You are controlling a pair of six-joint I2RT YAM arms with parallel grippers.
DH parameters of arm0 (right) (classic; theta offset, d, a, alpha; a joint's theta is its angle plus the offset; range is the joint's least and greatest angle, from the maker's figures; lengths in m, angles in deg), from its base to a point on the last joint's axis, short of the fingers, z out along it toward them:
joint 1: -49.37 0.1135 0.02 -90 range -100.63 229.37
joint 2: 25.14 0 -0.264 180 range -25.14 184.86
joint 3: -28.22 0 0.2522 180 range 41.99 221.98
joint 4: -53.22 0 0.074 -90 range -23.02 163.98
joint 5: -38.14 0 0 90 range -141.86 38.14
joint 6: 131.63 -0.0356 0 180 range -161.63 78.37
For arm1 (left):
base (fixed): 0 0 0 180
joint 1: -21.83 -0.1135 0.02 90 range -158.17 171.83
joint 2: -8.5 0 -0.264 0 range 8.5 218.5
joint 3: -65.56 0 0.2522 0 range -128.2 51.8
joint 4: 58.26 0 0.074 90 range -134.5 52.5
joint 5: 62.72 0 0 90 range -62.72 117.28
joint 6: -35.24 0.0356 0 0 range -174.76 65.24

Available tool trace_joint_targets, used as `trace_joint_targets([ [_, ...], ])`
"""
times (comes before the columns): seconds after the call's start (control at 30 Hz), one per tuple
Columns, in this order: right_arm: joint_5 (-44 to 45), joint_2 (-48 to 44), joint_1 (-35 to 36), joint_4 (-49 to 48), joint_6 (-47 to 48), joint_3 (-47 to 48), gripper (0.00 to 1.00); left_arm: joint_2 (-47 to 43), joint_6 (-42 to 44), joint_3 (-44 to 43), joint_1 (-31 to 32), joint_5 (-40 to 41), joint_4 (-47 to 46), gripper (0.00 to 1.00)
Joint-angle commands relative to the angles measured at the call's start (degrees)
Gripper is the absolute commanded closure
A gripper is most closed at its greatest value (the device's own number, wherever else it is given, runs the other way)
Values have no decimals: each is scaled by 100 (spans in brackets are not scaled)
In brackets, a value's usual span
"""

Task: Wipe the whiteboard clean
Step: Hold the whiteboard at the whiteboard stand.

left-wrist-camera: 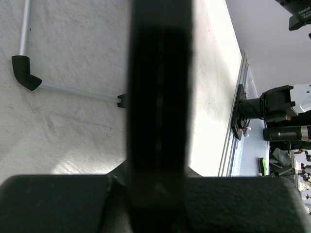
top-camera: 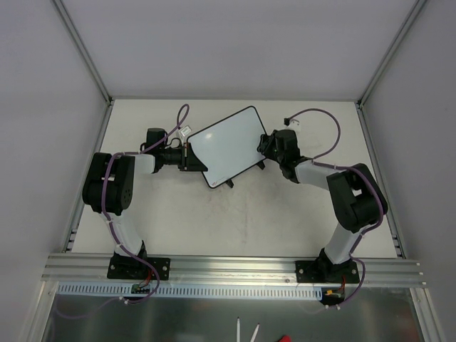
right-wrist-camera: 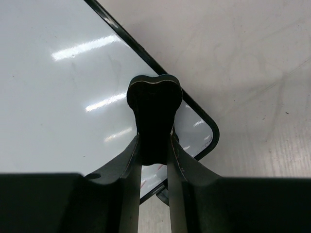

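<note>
The whiteboard (top-camera: 226, 146) lies slanted across the middle of the table, its white face mostly clean. My left gripper (top-camera: 187, 157) is shut on its left edge. In the left wrist view that edge is a dark band (left-wrist-camera: 158, 97) running up between the jaws of the left gripper (left-wrist-camera: 156, 184), and one black foot (left-wrist-camera: 25, 73) on a metal rod rests on the table. My right gripper (top-camera: 267, 146) is shut on the black bone-shaped eraser (right-wrist-camera: 154, 111), which sits on the whiteboard (right-wrist-camera: 63, 97) near its rounded corner. Faint red marks (right-wrist-camera: 146, 182) show between the fingers of the right gripper (right-wrist-camera: 154, 145).
Purple cables loop off both arms, each ending in a small white connector (top-camera: 184, 132) on the gripper. An aluminium rail (top-camera: 235, 267) runs along the near edge. Grey enclosure walls stand to the left, right and back.
</note>
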Motion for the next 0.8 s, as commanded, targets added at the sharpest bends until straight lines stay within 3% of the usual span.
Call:
trace_joint_targets([
  [0.0,-41,-17,376,-160,-301,-247,98,-59,37,-86,-22,68,193,100],
  [0.33,258,-97,482,-195,-320,-459,98,-68,37,-68,-22,68,193,100],
  [0.77,48,-115,-159,-168,-188,-292,96,-68,37,-77,-22,68,193,100],
])
